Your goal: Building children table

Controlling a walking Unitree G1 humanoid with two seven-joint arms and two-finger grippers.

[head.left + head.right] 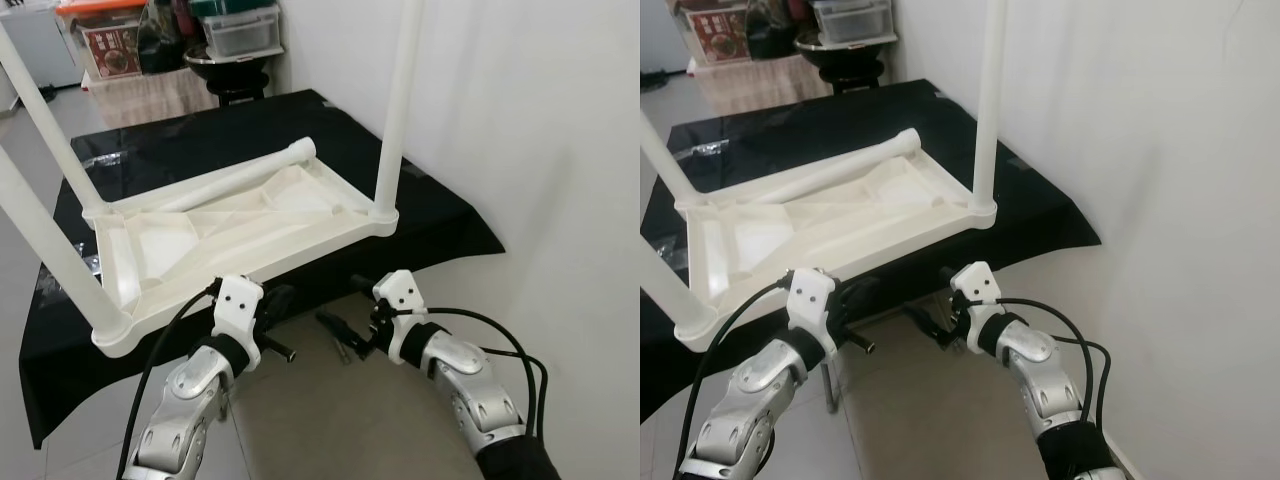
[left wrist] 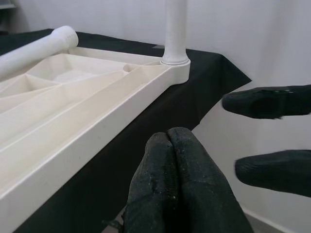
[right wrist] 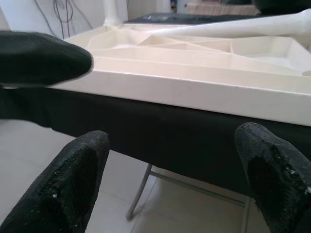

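A white plastic children's table (image 1: 230, 235) lies upside down on a black-covered table (image 1: 440, 215). Three white legs stand up from its corners: one at the near right (image 1: 400, 100) and two on the left (image 1: 50, 240). A loose fourth leg (image 1: 240, 175) lies across its far side. Both grippers hang just below the near edge. My left gripper (image 2: 169, 141) is shut with nothing in it. My right gripper (image 3: 172, 138) is open, its fingers (image 2: 267, 102) spread and empty, facing the table's rim (image 3: 194, 92).
A white wall (image 1: 540, 120) runs close along the right. Storage boxes (image 1: 240, 30), a red-printed box (image 1: 105, 45) and a black stool (image 1: 235, 75) stand behind the table. A metal table leg (image 3: 138, 194) shows under the cloth, above beige floor (image 1: 340, 420).
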